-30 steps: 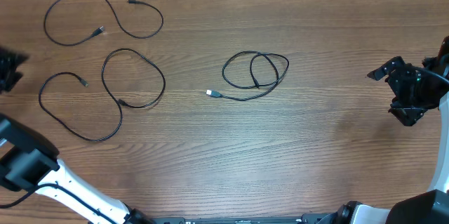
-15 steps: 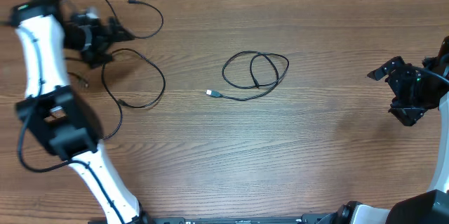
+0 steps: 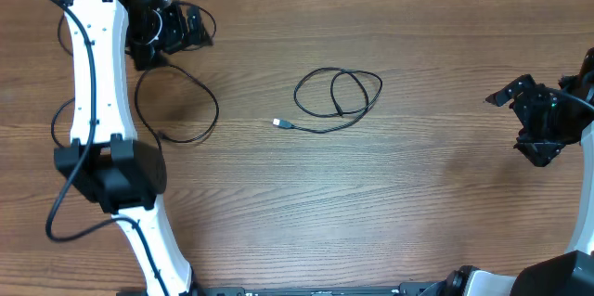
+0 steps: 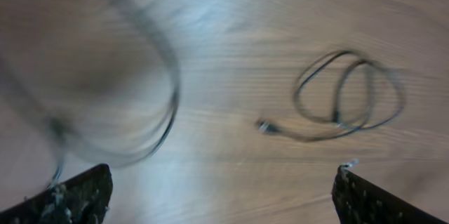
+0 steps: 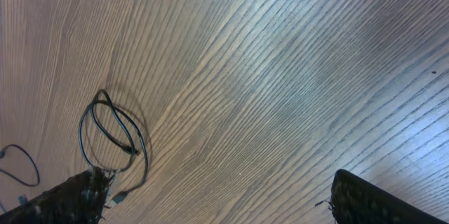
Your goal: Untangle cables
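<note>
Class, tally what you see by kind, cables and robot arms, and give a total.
Cables: 3 (coiled cable, loop cable, third cable mostly hidden by the left arm)
Arms: 2 (left arm, right arm)
Total: 5

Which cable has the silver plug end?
The coiled cable alone at mid-table; its silver plug sticks out to the left. The others lie far left.
</note>
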